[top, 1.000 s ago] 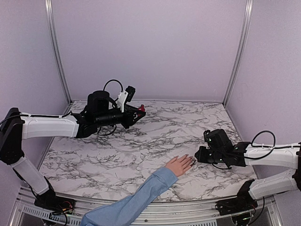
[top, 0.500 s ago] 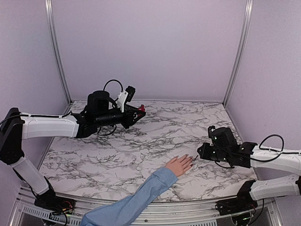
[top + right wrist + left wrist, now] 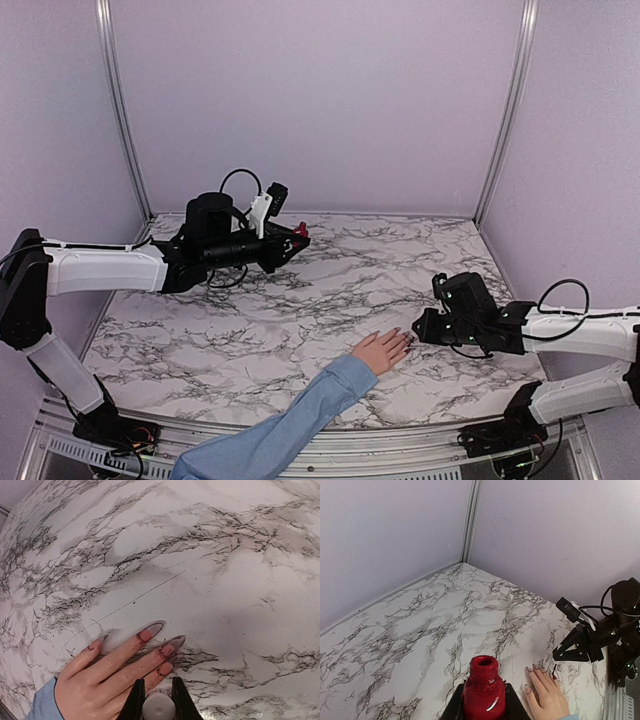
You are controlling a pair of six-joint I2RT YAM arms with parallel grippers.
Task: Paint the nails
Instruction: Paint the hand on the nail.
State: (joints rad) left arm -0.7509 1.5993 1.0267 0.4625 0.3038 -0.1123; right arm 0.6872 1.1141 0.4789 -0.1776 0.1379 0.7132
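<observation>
A light-skinned hand [image 3: 381,351] in a light blue sleeve [image 3: 290,425] lies flat on the marble table, fingers pointing right. Its nails [image 3: 155,628] are long and pale, with red smears at their bases; in the left wrist view the nails [image 3: 536,667] show small. My right gripper [image 3: 420,332] sits just off the fingertips, shut on a white brush cap [image 3: 158,707]. The thin brush [image 3: 554,670] reaches down to the nail nearest it. My left gripper [image 3: 290,240] hovers at the back left, shut on an open red nail-polish bottle [image 3: 484,687].
The marble table [image 3: 330,290] is bounded by lilac walls with metal corner posts [image 3: 505,110] at the back and sides. A metal rail [image 3: 400,452] runs along the near edge, where the sleeve crosses it.
The right arm drew back a little to the right, then returned to the fingertips. The left arm, the bottle and the hand have stayed still.
</observation>
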